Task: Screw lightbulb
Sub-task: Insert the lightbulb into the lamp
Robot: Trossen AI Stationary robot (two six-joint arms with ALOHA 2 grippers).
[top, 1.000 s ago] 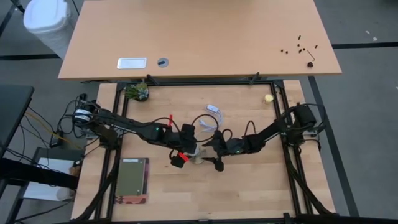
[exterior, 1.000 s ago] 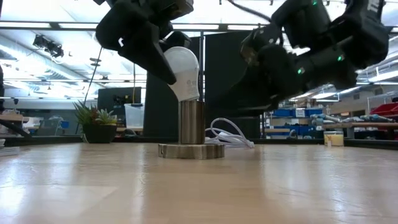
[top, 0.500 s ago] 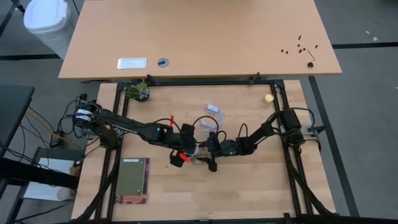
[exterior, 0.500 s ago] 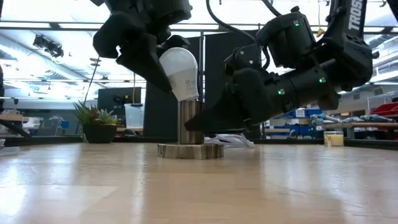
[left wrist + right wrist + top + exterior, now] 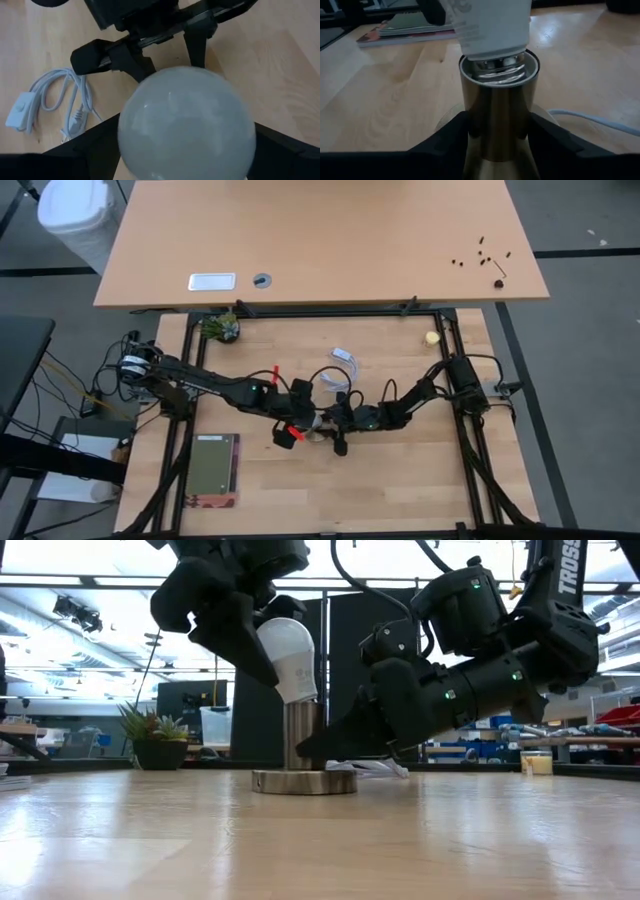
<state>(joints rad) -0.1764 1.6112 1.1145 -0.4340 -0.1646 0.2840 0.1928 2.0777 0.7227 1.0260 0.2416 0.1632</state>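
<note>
Both arms on my feed are matte black, chunky segmented housings. Left arm [image 5: 215, 385] has red tabs near the wrist and a bundle of black and white cables at its base. Right arm [image 5: 500, 660] shows green indicator LEDs, a looping black cable and white TROSSEN lettering, partly cut off.

A long light-wood desk [image 5: 320, 240] stands beyond the pale wooden worktable [image 5: 400, 480]; a white lidded bin [image 5: 75, 215] sits on grey floor beside that desk's corner.
</note>
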